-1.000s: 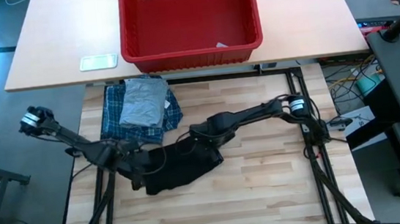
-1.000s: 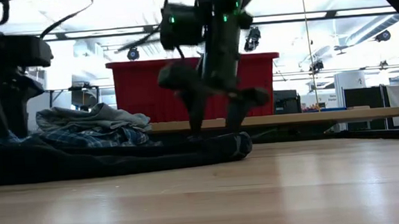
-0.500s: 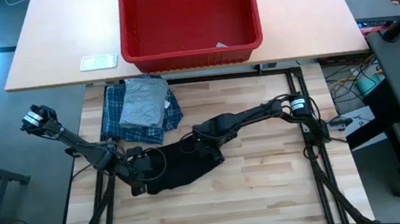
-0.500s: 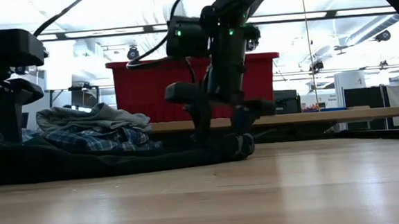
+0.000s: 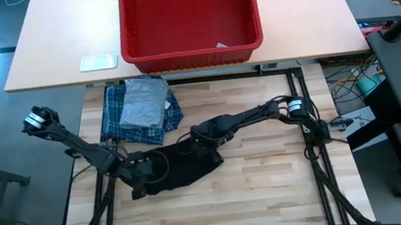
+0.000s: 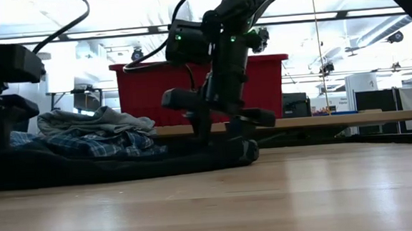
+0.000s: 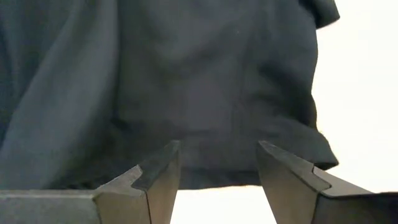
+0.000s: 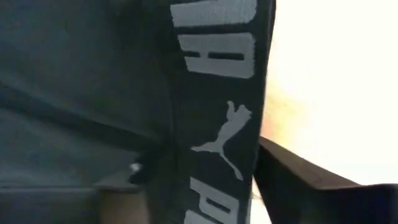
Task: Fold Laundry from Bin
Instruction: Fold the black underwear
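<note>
The red bin (image 5: 189, 21) sits at the worktop's (image 5: 267, 187) back edge. The black garment (image 5: 183, 166) lies flat mid-worktop, its long way running side to side. It looks soft and floppy, so grab its edges. The right gripper (image 8: 205, 186) is closing on its waistband. The left gripper (image 7: 217, 180) holds the hem.

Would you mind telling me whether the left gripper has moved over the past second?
Yes, slightly. In the high view the left gripper has moved toward the table's near edge, farther from the folded plaid shirt.
</note>
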`<move>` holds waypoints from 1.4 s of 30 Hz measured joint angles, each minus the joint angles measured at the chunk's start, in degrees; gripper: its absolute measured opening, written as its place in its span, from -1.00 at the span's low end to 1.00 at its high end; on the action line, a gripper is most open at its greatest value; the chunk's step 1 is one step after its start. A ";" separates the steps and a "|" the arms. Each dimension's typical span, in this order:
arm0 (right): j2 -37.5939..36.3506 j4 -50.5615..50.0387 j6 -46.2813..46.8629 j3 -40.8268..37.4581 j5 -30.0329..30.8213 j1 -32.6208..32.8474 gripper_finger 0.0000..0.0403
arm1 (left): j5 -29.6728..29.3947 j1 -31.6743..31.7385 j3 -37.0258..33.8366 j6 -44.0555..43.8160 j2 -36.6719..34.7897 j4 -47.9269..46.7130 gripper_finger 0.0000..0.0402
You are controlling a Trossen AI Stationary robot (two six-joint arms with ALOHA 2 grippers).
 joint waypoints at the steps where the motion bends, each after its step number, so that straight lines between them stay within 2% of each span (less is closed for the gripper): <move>1: -0.03 -0.31 -0.39 -0.01 0.49 0.06 -0.12 | -0.01 0.06 0.10 0.03 0.41 0.21 -0.05; 7: -0.93 -3.31 -5.63 -0.05 0.86 -0.11 -0.84 | -3.94 1.36 1.90 0.23 0.86 0.10 -0.05; 10: -2.45 -9.98 -8.02 -0.17 1.26 -0.48 -0.87 | -4.29 3.00 2.65 0.20 0.30 0.11 -0.05; 14: -6.31 -25.33 -10.14 -0.69 5.70 -1.08 -0.88 | -4.31 4.58 2.74 0.20 -1.31 -0.47 -0.05; 18: -13.58 -40.66 -9.57 -0.48 7.95 -2.51 -0.89 | -4.38 5.18 2.69 0.06 -2.05 -0.90 -0.05; 20: -16.32 -44.43 -7.24 -0.63 8.90 -3.00 -0.89 | -4.48 5.17 2.68 -0.19 -2.13 -0.89 -0.05; 24: -21.43 -40.57 -2.84 -0.65 8.77 -2.59 -0.89 | -4.48 5.17 2.68 -2.33 -2.18 -1.27 -0.05; 27: -21.92 -34.06 -0.99 -0.52 7.92 -1.20 -0.89 | -4.48 5.17 2.68 -2.80 -2.21 -1.29 -0.05; 34: -14.04 -20.11 0.02 -0.28 4.11 2.55 -0.90 | -2.92 5.17 2.68 -2.80 -2.24 -1.50 -0.05; 42: -6.38 -19.63 -3.36 5.18 1.32 3.97 -0.85 | -2.01 5.17 2.68 -2.80 -2.62 -2.59 -0.05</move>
